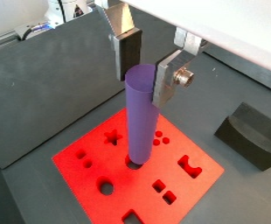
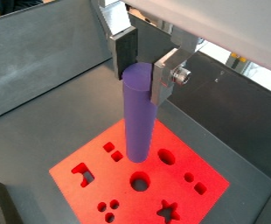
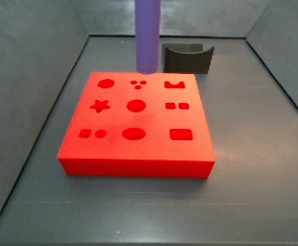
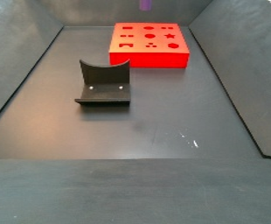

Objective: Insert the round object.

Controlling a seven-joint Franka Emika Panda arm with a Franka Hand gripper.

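The round object (image 1: 139,114), a long slim purple cylinder, stands upright between my gripper's (image 1: 146,70) silver fingers, which are shut on its upper end. Both wrist views show this; in the other wrist view the gripper (image 2: 144,66) holds the cylinder (image 2: 137,114) the same way. Its lower end hangs over the red block (image 1: 162,162) with shaped holes (image 2: 114,179). In a side view the cylinder (image 3: 148,34) hovers above the block's (image 3: 138,120) far edge, with the gripper out of frame. In a side view only the cylinder's tip (image 4: 145,4) shows above the block (image 4: 149,58).
The dark grey curved holder (image 3: 187,58) stands on the floor just behind the block, and also shows in a side view (image 4: 103,85) and a wrist view (image 1: 253,131). Grey walls enclose the floor on all sides.
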